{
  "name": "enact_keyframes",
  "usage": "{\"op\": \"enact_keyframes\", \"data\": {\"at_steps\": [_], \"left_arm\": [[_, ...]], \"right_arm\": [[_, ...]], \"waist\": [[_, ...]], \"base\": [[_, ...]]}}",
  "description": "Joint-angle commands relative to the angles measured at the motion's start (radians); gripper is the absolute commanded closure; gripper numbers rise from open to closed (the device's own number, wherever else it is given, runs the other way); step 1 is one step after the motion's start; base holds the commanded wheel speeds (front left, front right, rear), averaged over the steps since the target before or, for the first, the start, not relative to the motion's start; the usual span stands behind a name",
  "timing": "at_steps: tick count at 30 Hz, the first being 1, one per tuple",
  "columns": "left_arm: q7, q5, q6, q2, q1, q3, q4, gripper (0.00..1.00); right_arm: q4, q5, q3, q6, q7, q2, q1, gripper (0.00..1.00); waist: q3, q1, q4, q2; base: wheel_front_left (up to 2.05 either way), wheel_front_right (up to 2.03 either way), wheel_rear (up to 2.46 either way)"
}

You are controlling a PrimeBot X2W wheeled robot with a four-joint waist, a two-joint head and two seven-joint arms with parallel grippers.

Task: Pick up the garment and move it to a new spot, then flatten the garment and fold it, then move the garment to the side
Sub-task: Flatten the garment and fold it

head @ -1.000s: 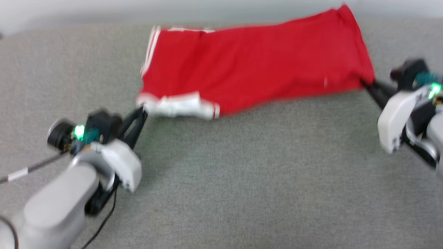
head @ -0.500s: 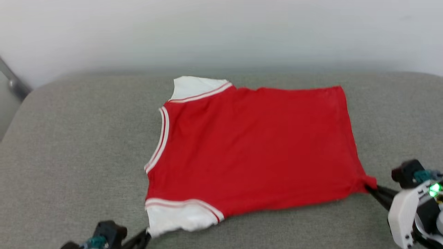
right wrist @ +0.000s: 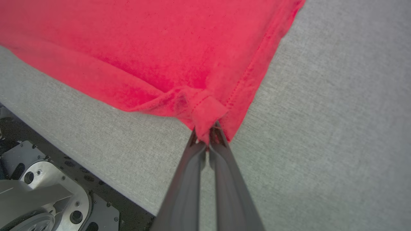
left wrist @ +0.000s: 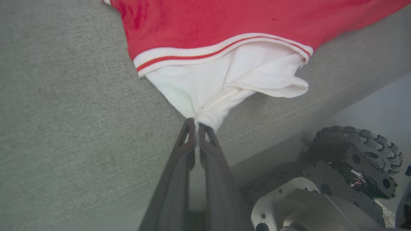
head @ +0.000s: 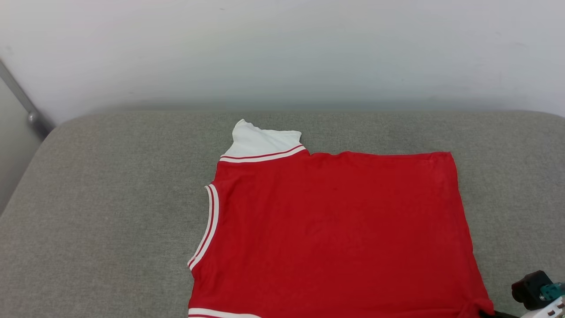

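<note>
The garment (head: 335, 229), a red jersey with white striped-trim sleeves, lies spread flat on the grey cushion (head: 110, 212), plain red side up. My left gripper (left wrist: 196, 123) is shut on the tip of the near white sleeve (left wrist: 221, 80), which bunches into a point at the fingers. My right gripper (right wrist: 208, 136) is shut on a folded corner of the red hem (right wrist: 208, 110) near the cushion's front edge. In the head view the far white sleeve (head: 265, 142) lies flat, and part of my right wrist (head: 536, 291) shows at the lower right.
A pale wall (head: 282, 53) runs behind the cushion, with a metal bar (head: 26, 110) at the far left. The robot's wheeled base (left wrist: 337, 179) sits just below the cushion's front edge. Bare cushion lies to the left and right of the garment.
The head camera has tilted up, so the left arm has slid out at the bottom. The garment, stretched and bunched a second ago, now lies spread flat. Both grippers keep their grip.
</note>
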Motion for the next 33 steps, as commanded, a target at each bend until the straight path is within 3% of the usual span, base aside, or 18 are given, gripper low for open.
{"op": "enact_keyframes", "data": {"at_steps": [1,9,17,25,33], "left_arm": [[0.000,0.004,0.000,-0.004,0.001,-0.001,0.008,1.00],[0.002,0.061,-0.032,-0.007,-0.100,0.018,0.040,1.00],[0.037,0.147,-0.098,-0.024,-0.297,0.048,0.083,1.00],[0.114,0.228,-0.179,-0.054,-0.503,0.057,0.142,1.00],[0.127,0.258,-0.243,-0.095,-0.637,0.074,0.252,1.00]], "right_arm": [[-0.017,-0.014,-0.030,-0.001,0.011,0.000,0.027,1.00],[-0.116,-0.087,-0.202,-0.001,0.085,0.046,0.087,1.00],[-0.196,-0.139,-0.324,-0.001,0.148,0.083,0.048,1.00],[-0.236,-0.163,-0.355,-0.001,0.203,0.097,-0.025,1.00],[-0.225,-0.162,-0.356,-0.001,0.238,0.105,-0.105,1.00]], "waist": [[0.005,0.0003,0.000,0.0000],[0.024,0.0003,0.006,0.0000],[0.071,0.0003,0.003,0.0000],[0.158,0.0003,-0.024,0.0000],[0.260,0.0003,-0.040,0.0000]], "base": [[0.00,0.00,0.00],[0.00,0.00,0.00],[0.00,0.00,0.00],[0.00,0.00,0.00],[0.00,0.00,0.00]]}}
